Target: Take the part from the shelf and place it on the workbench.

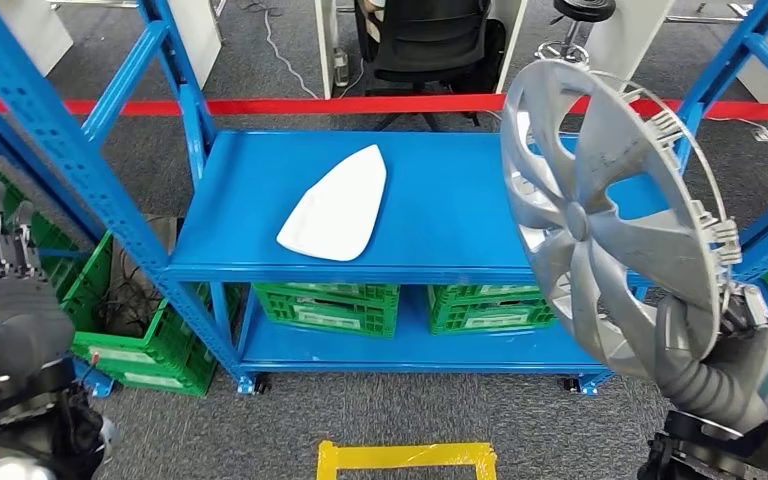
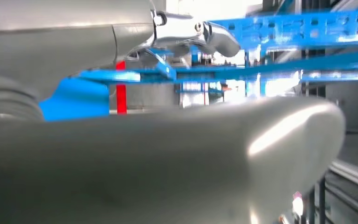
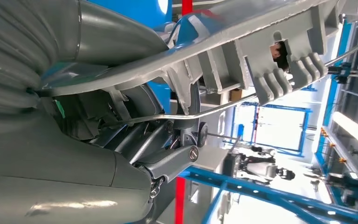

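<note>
So, head view first: your right hand (image 1: 725, 340) grips the hubcap (image 1: 615, 215) by its lower rim and holds it up on edge, tilted, in front of the right end of the blue shelf (image 1: 260, 215). The hubcap is off the shelf board, clear in the air, so the pick looks done. A white part (image 1: 337, 205) lies flat on the same board, untouched, well apart from the hubcap. Your left hand (image 1: 0, 265) is up at the left edge beside the shelf post, fingers straight and a little apart, holding nothing. Green crates (image 1: 330, 305) sit on the lower board. A yellow tape mark (image 1: 407, 458) is on the floor in front of the shelf. You see no workbench, so the whole carry and the set-down look left to do. My judgement: roughly the first half is finished; you would need to turn away from the shelf next.

Left wrist view: the thick grey thumb (image 2: 168, 158) is blurred and close to the lens, with blue shelf bars (image 2: 279, 32) behind. Nothing is between the fingers as far as this shows.

Right wrist view: the hubcap's back side (image 3: 242, 56) with its clips and wire ring runs across close to the camera, and the dark fingers (image 3: 177, 158) close under its rim. The grip looks firm at one spot on the rim, so watch for swing when you turn; that is a guess from the hold, not a thing seen.
</note>
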`<action>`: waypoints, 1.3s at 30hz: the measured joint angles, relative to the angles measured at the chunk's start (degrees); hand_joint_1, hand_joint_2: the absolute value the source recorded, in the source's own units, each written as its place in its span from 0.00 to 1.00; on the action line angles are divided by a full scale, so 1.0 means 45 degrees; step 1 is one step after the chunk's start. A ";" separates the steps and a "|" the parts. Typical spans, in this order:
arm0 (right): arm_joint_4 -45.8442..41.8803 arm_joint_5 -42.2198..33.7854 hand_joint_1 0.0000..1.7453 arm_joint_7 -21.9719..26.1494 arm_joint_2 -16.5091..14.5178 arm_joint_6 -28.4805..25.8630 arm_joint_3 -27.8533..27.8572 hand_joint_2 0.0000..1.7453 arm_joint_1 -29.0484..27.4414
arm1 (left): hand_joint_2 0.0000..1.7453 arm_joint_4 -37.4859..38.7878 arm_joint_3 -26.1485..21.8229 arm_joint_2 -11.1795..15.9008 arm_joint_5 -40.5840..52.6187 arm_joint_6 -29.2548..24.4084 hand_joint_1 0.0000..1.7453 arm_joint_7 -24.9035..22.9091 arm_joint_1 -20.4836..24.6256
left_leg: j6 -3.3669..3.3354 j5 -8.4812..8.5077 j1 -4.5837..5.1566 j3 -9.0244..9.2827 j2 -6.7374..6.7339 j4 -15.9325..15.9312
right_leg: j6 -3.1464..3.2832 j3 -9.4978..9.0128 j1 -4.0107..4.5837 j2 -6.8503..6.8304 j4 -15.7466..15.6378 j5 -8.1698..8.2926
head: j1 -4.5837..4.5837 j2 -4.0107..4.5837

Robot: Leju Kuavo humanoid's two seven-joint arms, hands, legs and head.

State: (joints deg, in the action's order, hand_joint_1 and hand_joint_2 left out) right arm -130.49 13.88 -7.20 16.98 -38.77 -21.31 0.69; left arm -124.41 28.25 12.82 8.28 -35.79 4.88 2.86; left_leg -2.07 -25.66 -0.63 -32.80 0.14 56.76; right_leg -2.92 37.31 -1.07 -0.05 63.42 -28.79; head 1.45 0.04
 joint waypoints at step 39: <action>0.0168 -0.0019 1.00 -0.0055 0.0069 0.0018 -0.0087 1.00 -0.0051 | 0.00 0.0048 0.0043 -0.0019 -0.0159 -0.0047 0.00 0.0170 -0.0179 | 0.0173 0.0092 0.0020 -0.0384 -0.0016 0.0248 | 0.0022 -0.0993 -0.0024 -0.0003 -0.0868 0.0168 | -0.0289 0.0000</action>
State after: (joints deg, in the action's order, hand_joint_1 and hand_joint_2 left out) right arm -129.73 13.79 -7.44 17.29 -38.69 -21.70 0.46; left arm -124.19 28.44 12.74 7.57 -36.00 5.64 2.06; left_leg -1.29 -25.24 -0.54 -34.53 0.07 57.87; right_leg -2.82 32.84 -1.18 -0.06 59.52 -28.03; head 0.15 0.04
